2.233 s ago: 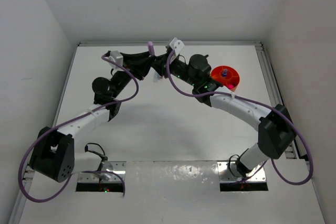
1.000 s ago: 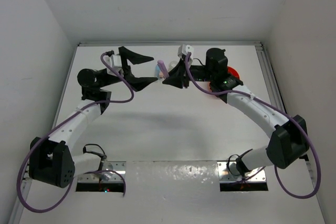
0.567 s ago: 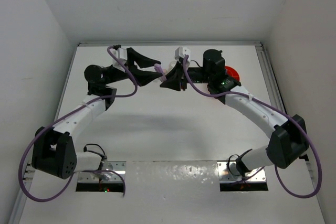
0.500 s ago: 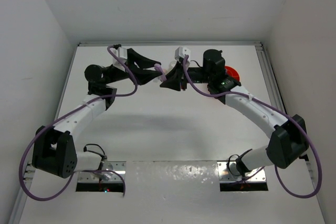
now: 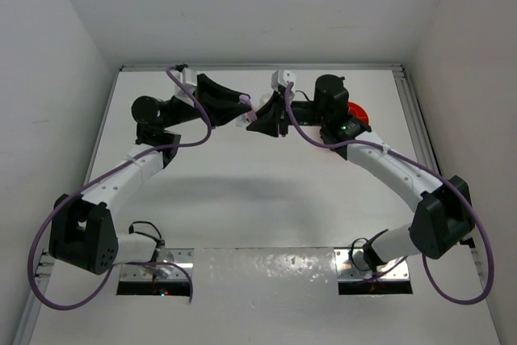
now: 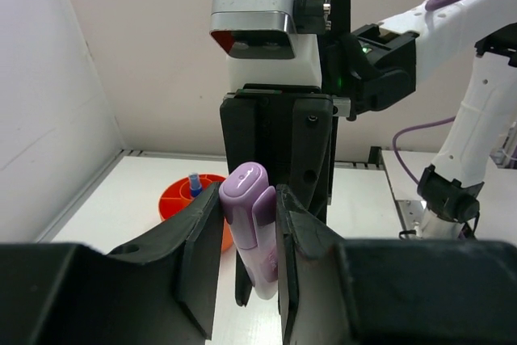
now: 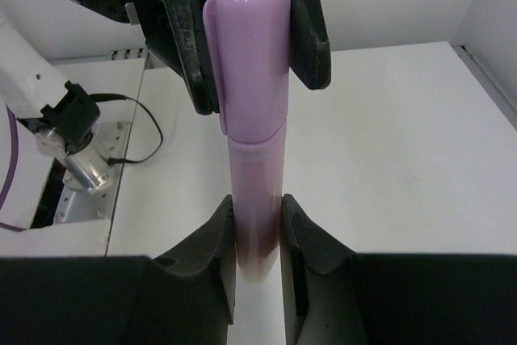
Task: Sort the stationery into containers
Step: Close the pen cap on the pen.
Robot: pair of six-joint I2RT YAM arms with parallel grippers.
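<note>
Above the white worktop [image 5: 242, 199], the lilac plastic highlighter pen [image 7: 252, 78] hangs in mid-air, its barrel pinched in the right claw [image 7: 257, 236] and its cap clamped in the left claw [image 6: 248, 212]. With both gripping, an off-axis pull could pop the cap, or an early release could drop the pen. Farther right, the round orange plastic tub [image 6: 174, 199] holds a small blue bottle [image 6: 194, 184]; its other compartments are hidden.

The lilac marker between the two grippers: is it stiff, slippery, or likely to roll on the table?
Probably stiff: the lilac marker looks straight though gripped only at its ends by the right gripper and left gripper. Its glossy plastic may slip. The cap's clip should limit rolling.
</note>
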